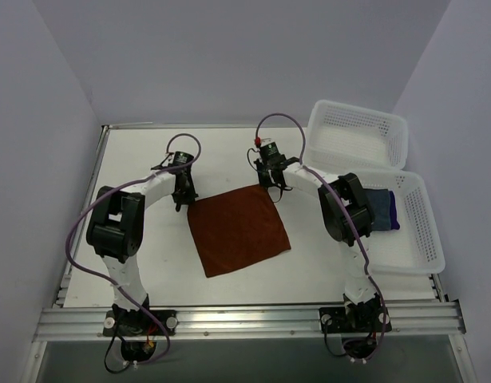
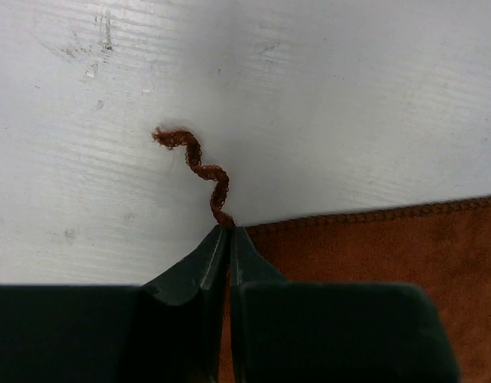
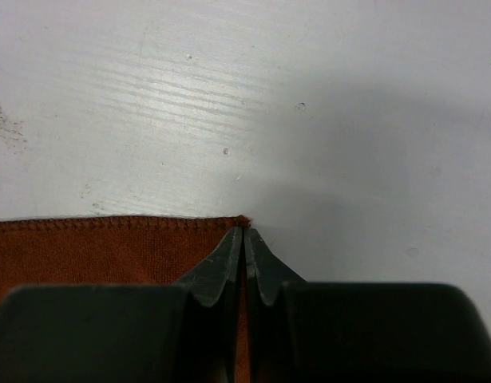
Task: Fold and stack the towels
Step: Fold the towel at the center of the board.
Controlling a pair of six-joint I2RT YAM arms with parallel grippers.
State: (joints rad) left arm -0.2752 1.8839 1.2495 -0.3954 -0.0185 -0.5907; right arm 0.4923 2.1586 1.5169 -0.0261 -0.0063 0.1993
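The rust orange-brown towel (image 1: 237, 231) lies spread flat in the middle of the table. My left gripper (image 1: 181, 199) is shut on its far left corner; in the left wrist view the fingertips (image 2: 227, 230) pinch the hem of the towel (image 2: 373, 263), and a curly loose thread (image 2: 199, 171) trails from that corner. My right gripper (image 1: 275, 191) is shut on the far right corner, its tips (image 3: 243, 231) meeting on the cloth (image 3: 93, 251). A slate blue-grey towel (image 1: 378, 207) and a deep purple towel (image 1: 395, 214) lie folded in the near basket, partly hidden behind the right arm.
Two white perforated baskets stand at the right: the near one (image 1: 425, 239) holds the two towels, the far one (image 1: 357, 132) sits at the back corner. Grey walls close in the table on the left, back and right.
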